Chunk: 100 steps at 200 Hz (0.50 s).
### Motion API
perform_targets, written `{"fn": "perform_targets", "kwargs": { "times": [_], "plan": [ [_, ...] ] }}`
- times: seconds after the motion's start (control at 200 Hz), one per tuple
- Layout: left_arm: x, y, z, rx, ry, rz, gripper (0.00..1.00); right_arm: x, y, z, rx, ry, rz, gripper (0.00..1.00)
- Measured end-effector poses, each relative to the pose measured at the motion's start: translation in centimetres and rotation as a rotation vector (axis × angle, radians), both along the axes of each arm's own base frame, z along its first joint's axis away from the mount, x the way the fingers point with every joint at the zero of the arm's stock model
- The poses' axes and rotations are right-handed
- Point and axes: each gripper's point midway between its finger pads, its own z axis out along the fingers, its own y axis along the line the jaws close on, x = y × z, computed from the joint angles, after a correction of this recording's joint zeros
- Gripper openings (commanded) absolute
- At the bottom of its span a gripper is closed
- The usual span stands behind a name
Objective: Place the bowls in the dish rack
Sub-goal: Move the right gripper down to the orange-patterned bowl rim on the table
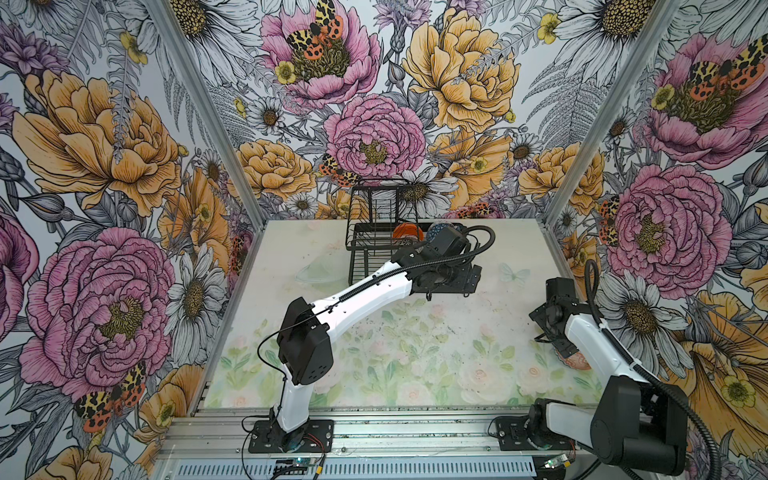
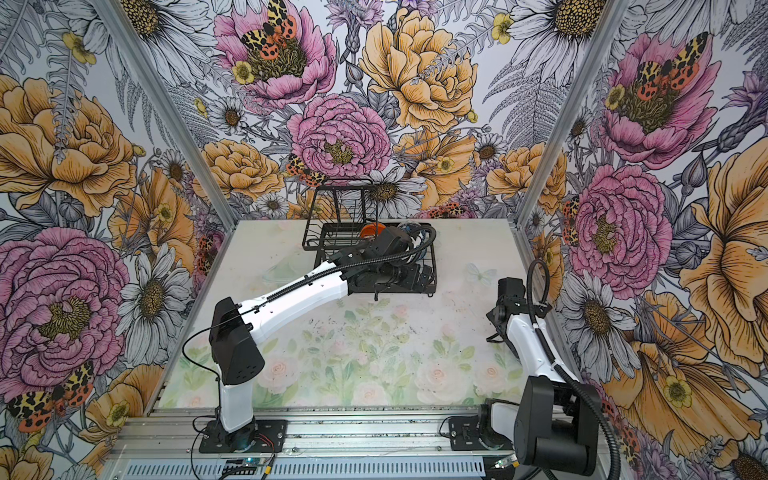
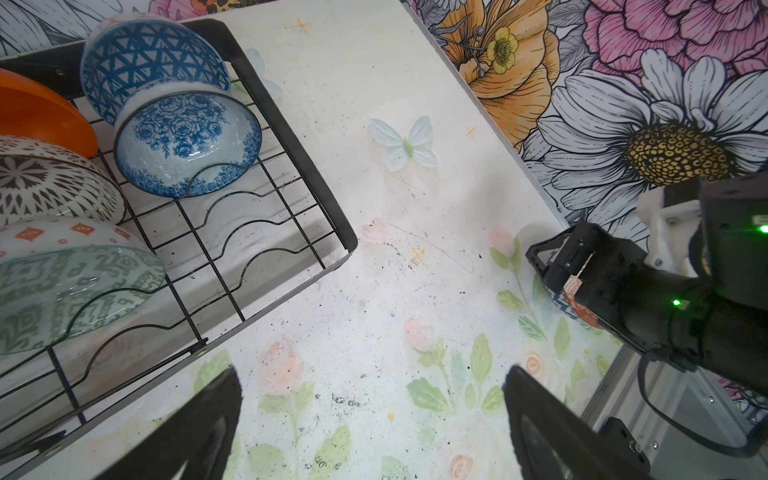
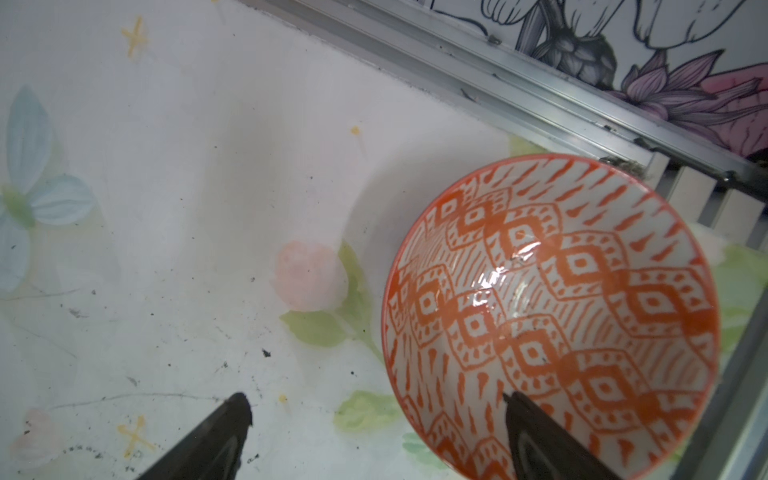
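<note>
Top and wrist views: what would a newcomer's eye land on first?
The loud floral wallpaper on every wall. Then the black dish rack at the far side, holding tilted patterned bowls, and one red-orange bowl alone on the table at right, under the open right claw.

So the left arm [image 1: 361,291] is stretched way out from its base, forearm reaching forward and across the middle, wrist bent over at the end. The left gripper [image 3: 372,374] is spread wide in its wrist view, with nothing gripped. The right arm [image 1: 590,336] is folded up tight on its own side, forearm angled up from the elbow and wrist tipped downward. The right gripper [image 4: 376,401] looks wide apart too, though both top views mostly hide it.
</note>
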Motion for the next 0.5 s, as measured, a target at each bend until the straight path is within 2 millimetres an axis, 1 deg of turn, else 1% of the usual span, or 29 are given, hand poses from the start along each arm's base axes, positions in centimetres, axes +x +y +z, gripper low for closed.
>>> {"fn": "perform_targets", "kwargs": {
  "times": [0.185,0.345,0.5],
  "plan": [
    [-0.1,-0.1,0.0,-0.002,0.003,-0.005,0.99,0.1,-0.1,-1.0,0.026,0.022,0.008,0.9],
    [-0.5,-0.3,0.0,-0.003,0.004,-0.013,0.99,0.6,0.2,-2.0,0.052,0.042,0.043,0.8],
    [-0.6,-0.4,0.0,-0.002,0.004,-0.017,0.99,0.7,0.2,-3.0,0.067,0.075,0.066,0.69]
  ]
}}
